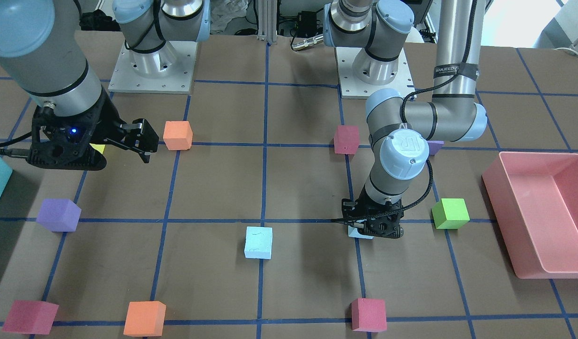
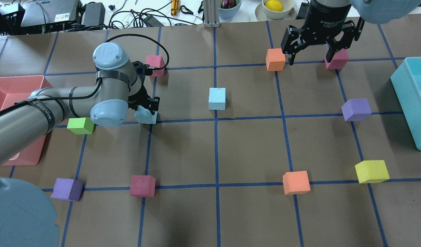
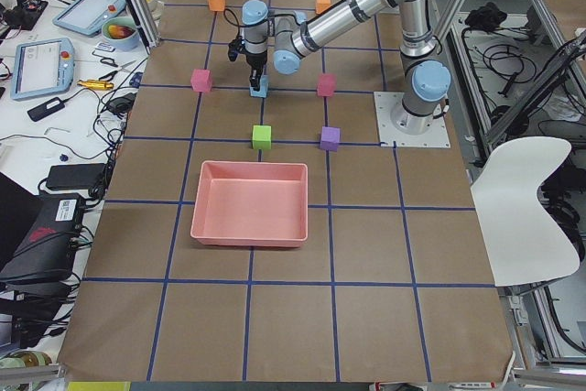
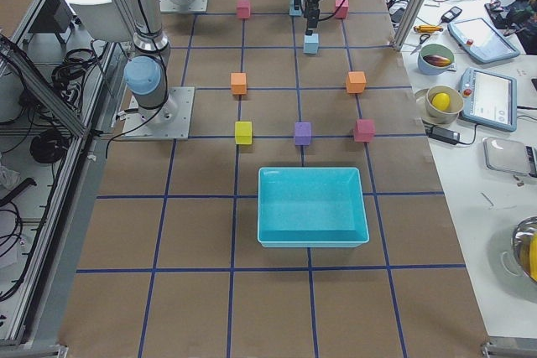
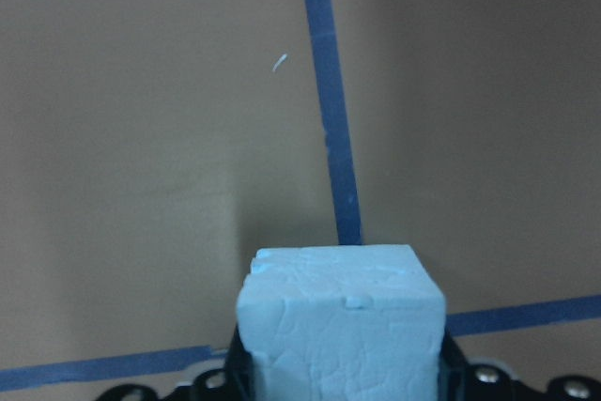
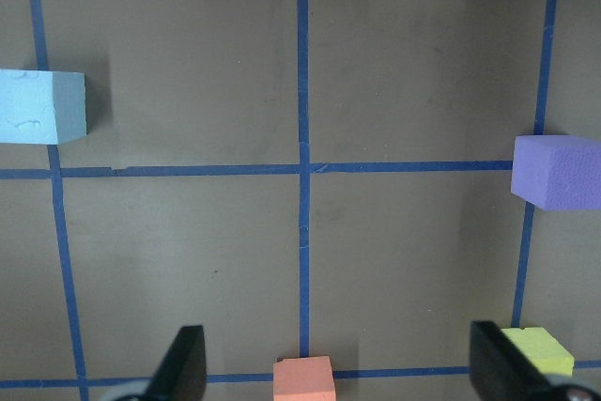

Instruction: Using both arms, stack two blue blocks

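Left hand (image 2: pixel 147 110) clamped on the first blue block (image 2: pixel 145 118); second blue block (image 2: pixel 217 98) stands free on the desk (image 2: pixel 251 147); right hand (image 2: pixel 310 58) spread open.

We see matt, finely crackled foam on the held blue block (image 5: pixel 340 326). Dull brown paper covers the table (image 2: pixel 251 151), crossed by smooth blue tape lines (image 2: pixel 216 144). We find brushed metal on the left arm (image 1: pixel 451 115) and glossy plastic on the pink bin (image 1: pixel 552 221).
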Available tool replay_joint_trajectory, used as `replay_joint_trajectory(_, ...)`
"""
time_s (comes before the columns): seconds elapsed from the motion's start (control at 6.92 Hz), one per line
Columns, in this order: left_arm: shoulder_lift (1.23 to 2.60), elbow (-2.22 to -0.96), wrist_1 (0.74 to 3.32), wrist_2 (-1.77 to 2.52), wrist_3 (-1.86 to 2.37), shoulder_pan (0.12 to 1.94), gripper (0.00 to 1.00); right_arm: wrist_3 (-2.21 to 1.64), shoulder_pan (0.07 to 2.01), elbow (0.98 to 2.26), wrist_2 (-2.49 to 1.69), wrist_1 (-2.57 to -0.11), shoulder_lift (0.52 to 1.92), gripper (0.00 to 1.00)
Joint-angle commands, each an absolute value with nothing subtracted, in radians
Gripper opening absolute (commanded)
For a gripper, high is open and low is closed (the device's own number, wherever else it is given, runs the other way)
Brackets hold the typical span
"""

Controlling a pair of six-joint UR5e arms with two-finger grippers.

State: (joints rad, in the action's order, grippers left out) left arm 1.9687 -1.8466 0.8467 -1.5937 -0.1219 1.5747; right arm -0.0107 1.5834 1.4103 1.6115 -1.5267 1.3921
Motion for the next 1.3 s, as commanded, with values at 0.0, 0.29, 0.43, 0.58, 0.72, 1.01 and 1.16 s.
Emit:
replay_joint_trajectory(0.0,1.98,-1.632,1.06,-1.562,0.016,1.626,0.0,-0.005,1.585,1.46,1.617,-1.531,1.425,1.0)
replay_joint_trajectory(0.29,2.018,-1.456,1.195,-1.554,0.166,1.727,0.0,0.0,1.589,1.466,1.611,-1.558,1.427,1.0)
replay_joint_trajectory(0.43,2.041,-1.424,1.187,-1.552,0.199,1.777,0.0,0.002,1.589,1.466,1.62,-1.557,1.428,1.0)
replay_joint_trajectory(0.58,2.074,-1.39,1.186,-1.551,0.277,1.845,0.0,0.002,1.589,1.466,1.62,-1.559,1.427,1.0)
replay_joint_trajectory(0.72,2.115,-1.365,1.154,-1.551,0.348,1.883,0.0,0.0,1.589,1.468,1.62,-1.557,1.427,1.0)
replay_joint_trajectory(1.01,2.158,-1.362,1.117,-1.552,0.362,1.908,0.0,-0.002,1.589,1.468,1.612,-1.557,1.43,1.0)
replay_joint_trajectory(1.16,2.172,-1.361,1.094,-1.551,0.362,1.913,0.0,-0.003,1.589,1.467,1.603,-1.559,1.431,1.0)
